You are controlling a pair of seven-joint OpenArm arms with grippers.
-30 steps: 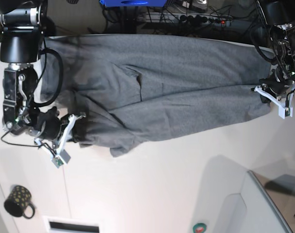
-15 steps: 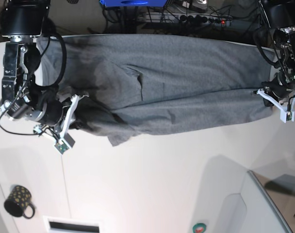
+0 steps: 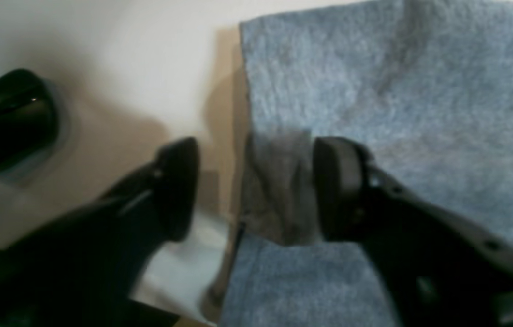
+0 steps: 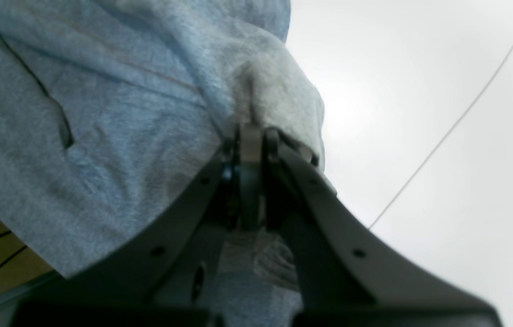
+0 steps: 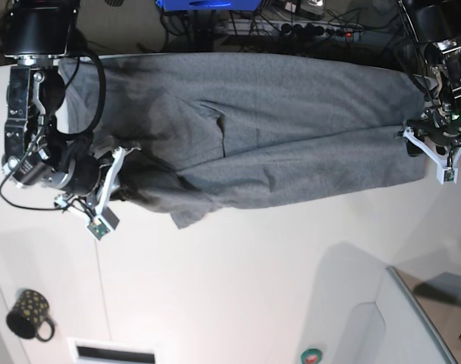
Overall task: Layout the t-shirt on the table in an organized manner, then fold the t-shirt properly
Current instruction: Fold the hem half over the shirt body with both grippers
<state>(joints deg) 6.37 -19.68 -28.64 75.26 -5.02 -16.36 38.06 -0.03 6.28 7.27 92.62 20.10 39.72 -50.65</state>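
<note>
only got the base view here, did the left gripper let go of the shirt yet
Observer: In its wrist view the left gripper stands open, with the t-shirt edge loose between the fingers.
Operator: and the right one
Observer: The right gripper is pinched shut on a bunched fold of fabric.
Operator: anything near the left one
Observer: A glossy black object sits on the table beside it; I cannot tell what it is.

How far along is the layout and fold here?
Mostly spread: the t-shirt lies stretched across the table, though its lower edge is rumpled. In hand: the right gripper pinches one end, while the left gripper stands open at the other end. A fold is under way.
</note>
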